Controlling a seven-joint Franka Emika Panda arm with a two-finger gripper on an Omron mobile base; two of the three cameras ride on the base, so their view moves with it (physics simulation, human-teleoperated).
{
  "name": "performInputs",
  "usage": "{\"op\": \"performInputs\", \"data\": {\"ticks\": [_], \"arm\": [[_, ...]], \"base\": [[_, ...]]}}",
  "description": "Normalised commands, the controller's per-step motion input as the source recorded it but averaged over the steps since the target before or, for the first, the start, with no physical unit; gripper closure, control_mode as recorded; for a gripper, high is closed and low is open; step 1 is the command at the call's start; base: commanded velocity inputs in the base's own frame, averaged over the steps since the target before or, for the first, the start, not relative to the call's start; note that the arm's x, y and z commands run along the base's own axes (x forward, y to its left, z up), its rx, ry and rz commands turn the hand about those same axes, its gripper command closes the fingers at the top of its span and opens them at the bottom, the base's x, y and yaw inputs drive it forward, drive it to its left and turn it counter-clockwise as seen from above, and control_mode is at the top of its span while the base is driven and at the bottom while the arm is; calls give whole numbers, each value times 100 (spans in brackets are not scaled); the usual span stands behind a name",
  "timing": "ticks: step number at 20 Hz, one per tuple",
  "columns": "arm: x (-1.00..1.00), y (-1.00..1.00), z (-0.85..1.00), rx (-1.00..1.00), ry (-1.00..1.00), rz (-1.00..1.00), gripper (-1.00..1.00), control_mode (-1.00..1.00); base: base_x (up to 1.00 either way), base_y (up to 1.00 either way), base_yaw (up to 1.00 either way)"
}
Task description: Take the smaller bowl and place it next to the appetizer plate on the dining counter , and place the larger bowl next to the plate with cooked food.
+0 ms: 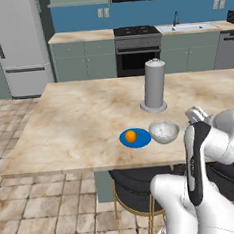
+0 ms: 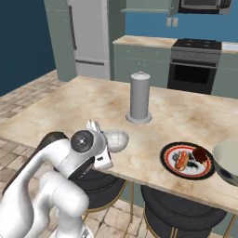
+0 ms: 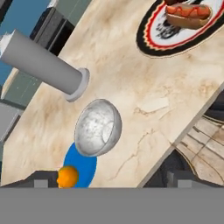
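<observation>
The bench (image 1: 74, 122) is a long beige marbled stone top, with dark round stools (image 2: 179, 211) tucked under its near edge. Behind it runs a blue wall with grey-green cabinets (image 1: 84, 59), a black stove (image 1: 137, 47), a sink (image 1: 186, 27) and a pale fridge (image 1: 15, 45); the floor (image 1: 41, 206) is brown and cream tile.

A tall grey cylinder (image 1: 154, 85) on a round foot stands upright near the middle of the bench. In front of it, close to the near edge, the small bowl (image 1: 164, 131) sits upright just beside the blue plate (image 1: 135, 138). In the left base view a slim gap shows between them; in the hand view the bowl's rim overlaps the plate, so I cannot tell whether they touch. The bowl is rounded and whitish-grey with a speckled, marbled surface. The blue plate is a flat oval carrying one small orange ball (image 1: 130, 136).

Further right along the bench lies the round plate (image 2: 188, 160), with a dark red-edged rim, white centre and brown and reddish food. At the right edge of the right base view the large bowl (image 2: 228, 162) shows its cream inside and dark rim, close beside that plate.

The fingers (image 3: 113, 178) are spread wide, holding nothing, near the bench edge, apart from the small bowl.
</observation>
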Motion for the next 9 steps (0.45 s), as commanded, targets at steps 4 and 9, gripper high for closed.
{"op": "performInputs", "data": {"ticks": [4, 9], "arm": [[-91, 26, 100, 0, 1, 8, -100, -100], [-86, 34, 100, 0, 8, 8, -100, -100]], "base": [[0, 0, 0], [0, 0, 0]]}}
